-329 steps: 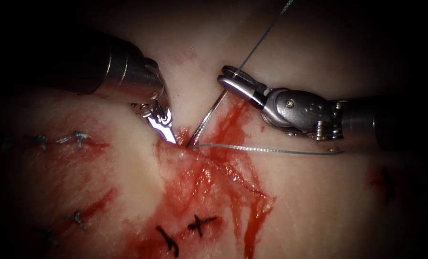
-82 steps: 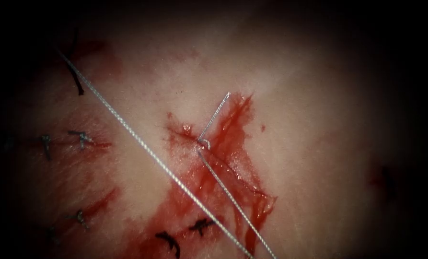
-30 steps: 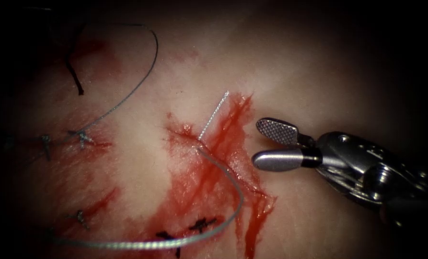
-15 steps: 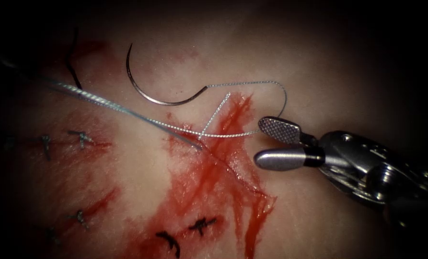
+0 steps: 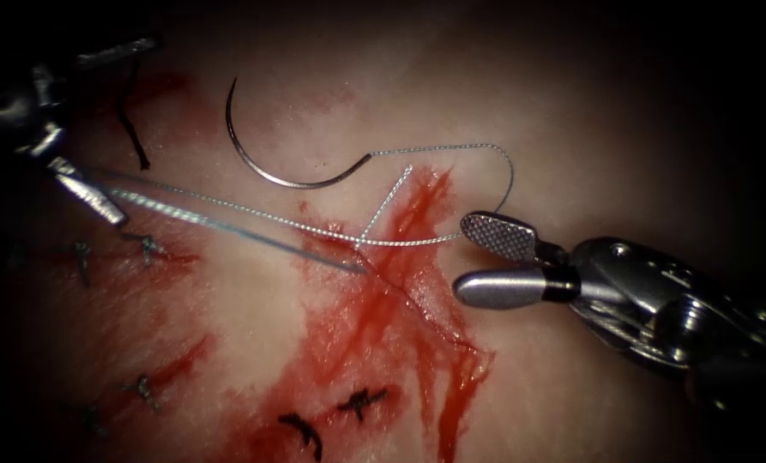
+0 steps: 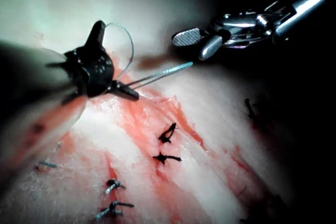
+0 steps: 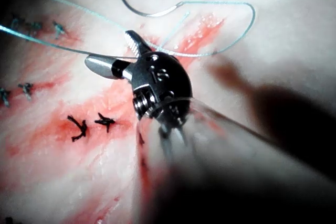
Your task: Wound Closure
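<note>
**Needle free on the tissue, left claw open by the thread**

The curved needle (image 5: 267, 154) lies loose on the tissue (image 5: 571, 111), up and to the left of the cut (image 5: 404, 283); it is not in the tissue and no tool holds it. From its blunt end the thread (image 5: 451, 147) makes a loop to the right, comes back across the cut and runs to the far left.

The left claw (image 5: 91, 199) comes in from the upper left, its shaft lying low and slanted, the tip pointing down and right. Its jaws are wide open, with the thread by the lower jaw, well to the left of the cut. The strands from there to the cut look straight, so I judge they are under some tension.

The right claw (image 5: 484, 259) reaches in from the lower right, almost level, just to the right of the cut. Its jaws are wide apart and hold nothing; the upper jaw is just beside the thread loop.

To handle the thread well here, I think the tension should be gentle and along the thread's line, so the tissue edge does not tear, and the loop near the right claw should not snag.
</note>
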You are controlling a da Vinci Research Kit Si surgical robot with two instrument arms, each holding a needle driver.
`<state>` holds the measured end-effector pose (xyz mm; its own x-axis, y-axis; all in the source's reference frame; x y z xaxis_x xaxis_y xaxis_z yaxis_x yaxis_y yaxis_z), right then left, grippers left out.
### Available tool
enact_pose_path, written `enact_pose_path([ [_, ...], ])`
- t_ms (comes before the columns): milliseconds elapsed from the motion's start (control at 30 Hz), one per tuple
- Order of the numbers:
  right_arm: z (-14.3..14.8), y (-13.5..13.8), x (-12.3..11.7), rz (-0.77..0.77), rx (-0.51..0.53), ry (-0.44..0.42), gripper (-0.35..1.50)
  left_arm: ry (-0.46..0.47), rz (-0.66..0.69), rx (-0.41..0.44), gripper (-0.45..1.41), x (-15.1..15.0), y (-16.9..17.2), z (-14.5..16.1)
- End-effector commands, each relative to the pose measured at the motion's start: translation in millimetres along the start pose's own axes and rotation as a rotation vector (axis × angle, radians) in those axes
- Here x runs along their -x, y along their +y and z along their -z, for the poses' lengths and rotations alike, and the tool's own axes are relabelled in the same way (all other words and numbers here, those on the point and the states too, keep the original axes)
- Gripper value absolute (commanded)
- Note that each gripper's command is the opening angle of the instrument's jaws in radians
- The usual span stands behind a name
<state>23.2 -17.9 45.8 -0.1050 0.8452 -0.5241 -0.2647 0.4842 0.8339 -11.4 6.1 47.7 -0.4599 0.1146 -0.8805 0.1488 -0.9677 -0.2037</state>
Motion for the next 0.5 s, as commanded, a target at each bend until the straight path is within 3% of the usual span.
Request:
enact_pose_path([
  [33, -0.8, 0.0, 0.4, 0.001, -0.002, 0.0, 1.01, 0.006, -0.002, 0.013, 1.15, 0.1, 0.1, -1.1],
  [233, -0.8, 0.0, 0.6, 0.009, -0.003, 0.001, 1.06, 0.042, 0.068, 0.121, 1.15, 0.2, 2.6, -5.3],
  [500, -0.9, 0.1, 1.1, -0.003, -0.003, 0.0, 1.14, 0.041, 0.038, 0.133, 1.1, 0.5, 3.0, -8.9],
])
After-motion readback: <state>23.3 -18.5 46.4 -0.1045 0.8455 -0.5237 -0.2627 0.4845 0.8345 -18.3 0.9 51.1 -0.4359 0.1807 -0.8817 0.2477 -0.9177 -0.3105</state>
